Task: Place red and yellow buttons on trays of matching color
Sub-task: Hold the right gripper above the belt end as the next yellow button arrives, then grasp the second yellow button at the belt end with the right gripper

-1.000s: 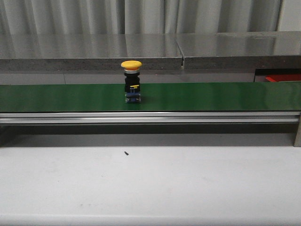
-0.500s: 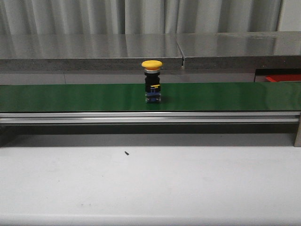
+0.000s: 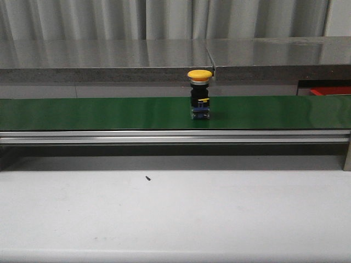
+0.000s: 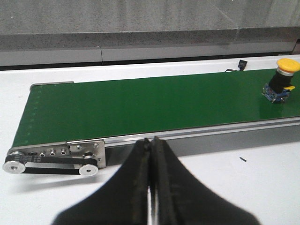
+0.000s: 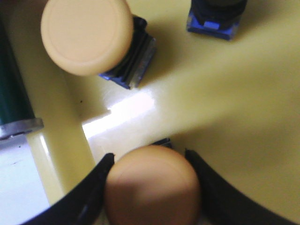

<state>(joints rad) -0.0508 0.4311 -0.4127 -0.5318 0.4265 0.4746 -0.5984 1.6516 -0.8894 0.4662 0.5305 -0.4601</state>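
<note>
Front view: a yellow button (image 3: 199,94) with a mushroom cap, black body and blue base stands upright on the green conveyor belt (image 3: 98,113), slightly right of the belt's middle, beneath the seam of the grey ledge (image 3: 109,57) behind it. A sliver of a red tray (image 3: 330,91) shows at the far right, behind the belt. The white tabletop (image 3: 175,219) in front carries only a small dark speck (image 3: 147,177). Left wrist view: the left tool (image 4: 151,159) has its two dark fingers pressed together with nothing between them, poised over the tabletop just beside the belt's roller end (image 4: 51,161); the yellow button appears far along the belt (image 4: 280,80), well apart from this tool. Right wrist view: the right tool (image 5: 151,187) sits over the yellow tray (image 5: 243,103), its fingers flanking the domed cap of a second button (image 5: 152,185) and touching it on both sides, so it appears to grip that button. A third button (image 5: 89,40) stands on the tray nearby, tilted in this view, and the blue base of a fourth button (image 5: 213,21) shows at the frame edge. The end of the belt borders the tray's rim.
</note>
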